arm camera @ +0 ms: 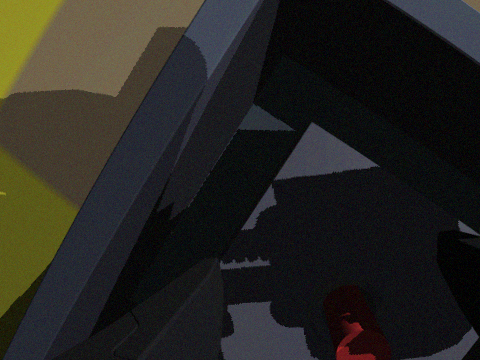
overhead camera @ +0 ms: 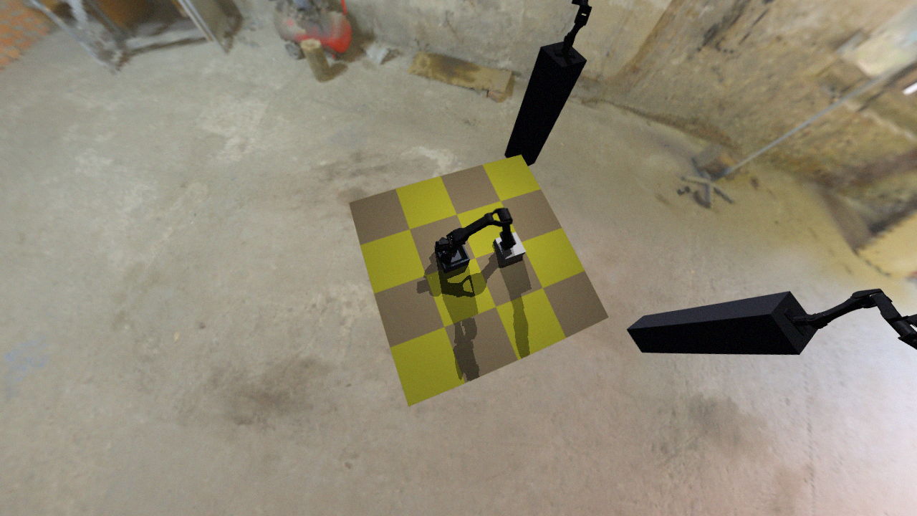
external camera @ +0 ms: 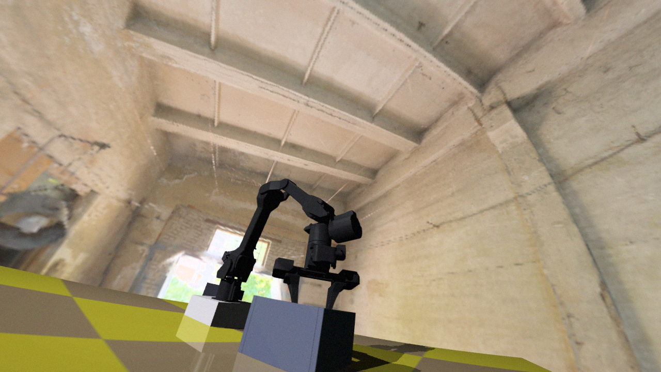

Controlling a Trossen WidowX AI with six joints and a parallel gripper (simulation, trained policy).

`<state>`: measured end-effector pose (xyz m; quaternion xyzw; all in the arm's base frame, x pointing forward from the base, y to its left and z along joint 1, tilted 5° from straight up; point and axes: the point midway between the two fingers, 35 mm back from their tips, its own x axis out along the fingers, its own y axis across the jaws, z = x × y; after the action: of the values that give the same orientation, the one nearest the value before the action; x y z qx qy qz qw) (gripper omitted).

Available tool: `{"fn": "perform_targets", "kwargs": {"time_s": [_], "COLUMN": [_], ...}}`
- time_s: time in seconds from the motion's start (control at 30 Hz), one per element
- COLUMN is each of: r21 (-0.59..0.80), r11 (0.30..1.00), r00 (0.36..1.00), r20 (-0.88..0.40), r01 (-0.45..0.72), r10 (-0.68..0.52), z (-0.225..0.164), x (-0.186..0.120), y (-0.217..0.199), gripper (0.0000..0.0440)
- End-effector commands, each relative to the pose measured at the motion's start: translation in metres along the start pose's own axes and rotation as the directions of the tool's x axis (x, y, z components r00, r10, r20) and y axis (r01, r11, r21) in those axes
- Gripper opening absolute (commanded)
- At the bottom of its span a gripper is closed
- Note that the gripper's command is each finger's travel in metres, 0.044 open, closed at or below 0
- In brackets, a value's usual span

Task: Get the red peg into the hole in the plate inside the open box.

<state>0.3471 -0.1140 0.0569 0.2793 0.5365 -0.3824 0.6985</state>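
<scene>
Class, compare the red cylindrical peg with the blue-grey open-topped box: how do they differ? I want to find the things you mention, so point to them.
The red cylindrical peg (arm camera: 356, 325) is rounded; the blue-grey open-topped box (external camera: 282, 330) (arm camera: 117, 165) has flat walls and corners.
The peg is red, the box blue-grey.
The peg is slim and small; the box is far larger, with the peg inside its walls.
Both lie partly in shadow.

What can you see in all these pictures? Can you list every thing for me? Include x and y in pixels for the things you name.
peg (arm camera: 356, 325): one, red, inside the box, between the spread fingers
box (overhead camera: 463, 264) (external camera: 282, 330) (arm camera: 120, 165): one, blue-grey, open on top, on the mat
plate (arm camera: 322, 152): one, grey, at the box's bottom; I can't see its hole
mat (overhead camera: 410, 372) (external camera: 36, 314): one, yellow and brown squares, under the box
block (overhead camera: 518, 250) (external camera: 198, 314): one, white and dark, under the arm
tall pillars: two, black, beyond the mat, each with a black arm on top
arm (overhead camera: 474, 228) (external camera: 258, 221): one, black, reaching over the box
gripper (external camera: 311, 305): one, black, open, fingers reaching into the box
</scene>
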Motion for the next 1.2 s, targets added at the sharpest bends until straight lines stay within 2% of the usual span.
{"fn": "perform_targets", "kwargs": {"time_s": [0.0, 0.13, 0.77, 1.17], "r21": [-0.017, -0.027, 0.009, 0.011], "r11": [1.000, 1.000, 1.000, 1.000], "r00": [1.000, 0.999, 0.983, 0.982], "r20": [0.013, 0.034, 0.183, 0.185], "r01": [0.003, 0.000, -0.024, -0.025], "r10": [-0.003, 0.001, 0.022, 0.022], "z": [0.011, 0.024, 0.084, 0.085], "x": [-0.001, -0.002, -0.015, -0.015], "y": [0.003, 0.006, 0.008, 0.008], "gripper": [0.0364, 0.0440, 0.0440, 0.0440]}}
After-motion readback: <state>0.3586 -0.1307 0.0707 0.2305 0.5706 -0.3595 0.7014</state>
